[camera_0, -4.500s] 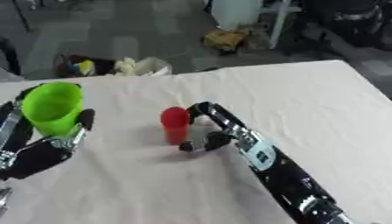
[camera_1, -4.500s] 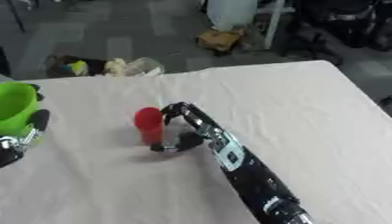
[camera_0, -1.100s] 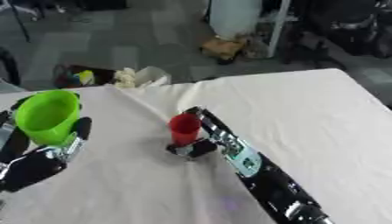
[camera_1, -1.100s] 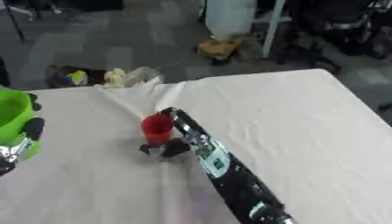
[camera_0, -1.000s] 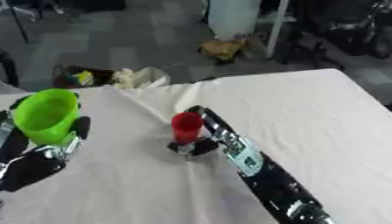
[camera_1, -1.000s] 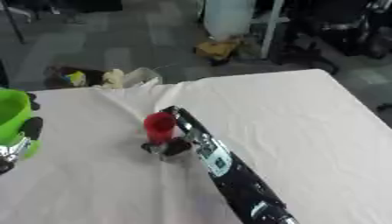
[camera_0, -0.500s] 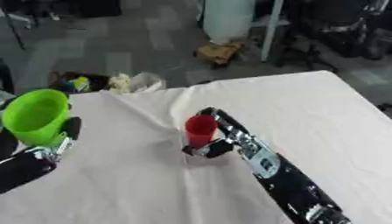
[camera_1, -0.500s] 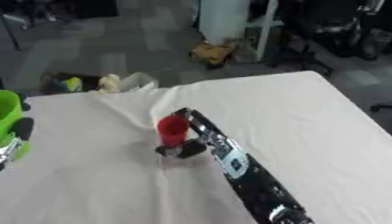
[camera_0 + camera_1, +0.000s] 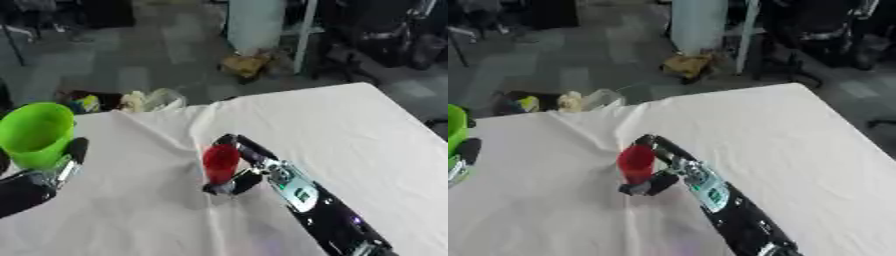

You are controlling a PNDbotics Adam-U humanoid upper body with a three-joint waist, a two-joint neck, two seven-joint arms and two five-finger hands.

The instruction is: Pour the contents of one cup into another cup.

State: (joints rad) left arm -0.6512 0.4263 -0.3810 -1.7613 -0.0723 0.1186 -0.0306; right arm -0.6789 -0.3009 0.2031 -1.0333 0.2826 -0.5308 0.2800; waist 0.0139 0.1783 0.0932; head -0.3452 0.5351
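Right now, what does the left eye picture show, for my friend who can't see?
The robot's right hand is curled around a red cup on a white tablecloth. Its left hand holds a bigger green cup at the left edge.

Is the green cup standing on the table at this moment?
No, the left hand holds the green cup upright, clear of the white tablecloth, its fingers curled round the cup's lower part.

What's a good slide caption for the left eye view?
Right robot hand grips a red cup on the white tablecloth while the left robot hand holds a green cup.
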